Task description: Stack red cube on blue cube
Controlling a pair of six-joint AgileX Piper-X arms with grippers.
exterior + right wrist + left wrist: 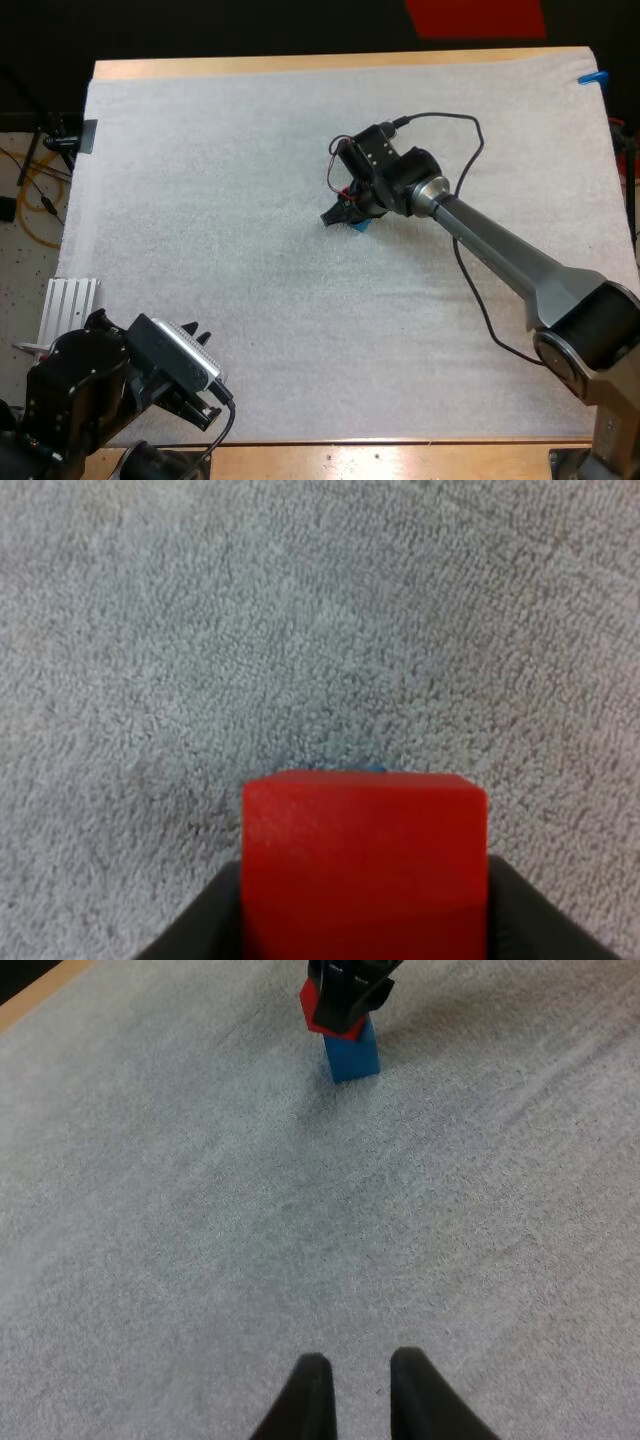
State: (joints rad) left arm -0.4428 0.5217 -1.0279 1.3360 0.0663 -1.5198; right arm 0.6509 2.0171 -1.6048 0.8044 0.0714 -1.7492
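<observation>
My right gripper (343,212) is shut on the red cube (365,865), its black fingers (205,920) pressing on both sides. From the left wrist the red cube (320,1010) rests on top of the blue cube (352,1052), slightly turned, with the right gripper (345,990) still around it. In the high view a sliver of the blue cube (360,226) shows under the gripper near the mat's centre. A thin blue edge (375,770) peeks out past the red cube. My left gripper (355,1395) is nearly closed over bare mat near the front left corner (195,375).
The white mat (250,200) covers the wooden table (300,64). A ribbed metal block (68,305) lies off the mat's left edge by my left arm.
</observation>
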